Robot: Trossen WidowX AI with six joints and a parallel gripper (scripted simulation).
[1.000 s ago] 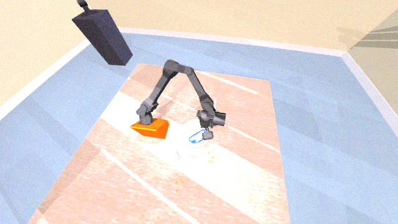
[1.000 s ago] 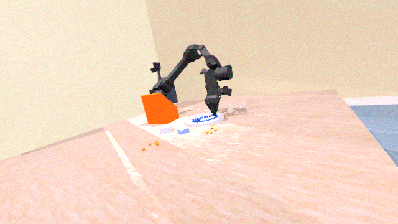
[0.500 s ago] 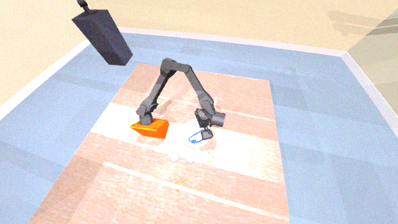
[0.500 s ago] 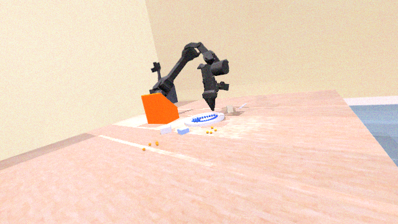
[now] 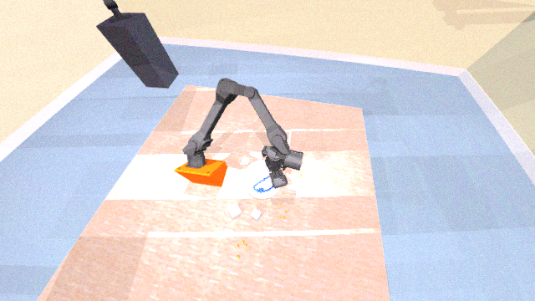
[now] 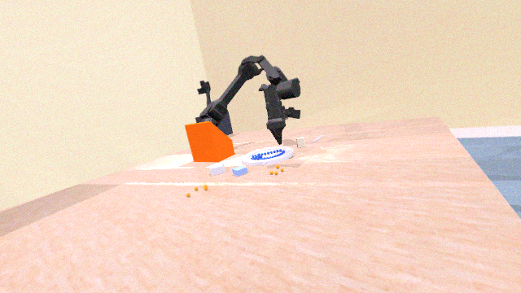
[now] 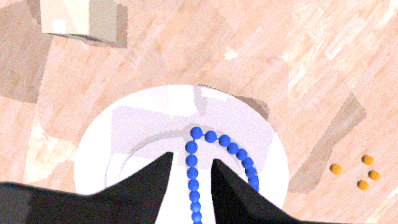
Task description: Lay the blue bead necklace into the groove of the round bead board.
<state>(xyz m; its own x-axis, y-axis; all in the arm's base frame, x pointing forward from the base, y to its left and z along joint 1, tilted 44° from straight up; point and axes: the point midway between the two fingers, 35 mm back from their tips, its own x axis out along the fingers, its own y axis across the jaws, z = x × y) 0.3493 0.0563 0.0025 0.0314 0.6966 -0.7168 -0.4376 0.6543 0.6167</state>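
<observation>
"Pink wood-grain table (image 5: 318,267) (image 6: 285,236) (image 7: 240,35), blue floor (image 5: 435,176) (image 6: 492,159) beyond. And the claw (image 5: 279,184) (image 6: 280,142) (image 7: 192,161)?"

"Partly released, grasping nothing. Poised over the far right of the bead board (image 5: 263,196) (image 6: 266,162) (image 7: 95,160), tips above the blue necklace (image 5: 254,186) (image 6: 257,156) (image 7: 193,172)."

"Already in the groove (image 7: 113,167)?"

"Not all round, by the look of it. Lying on the board as a narrow loop, bunched at left, one run cutting across the middle."

"How to handle that?"

"Keep the strand centred between the fingers, go down straight, pinch lightly, lift barely. Draw outward to the bare stretch of groove, then lower and let go gently. Too hard a pull, and likely to drag out good beads."

"Anything nearby?"

"Loose orange beads (image 5: 284,217) (image 6: 276,172) (image 7: 363,185), near and right of the board. Best left alone."
</observation>
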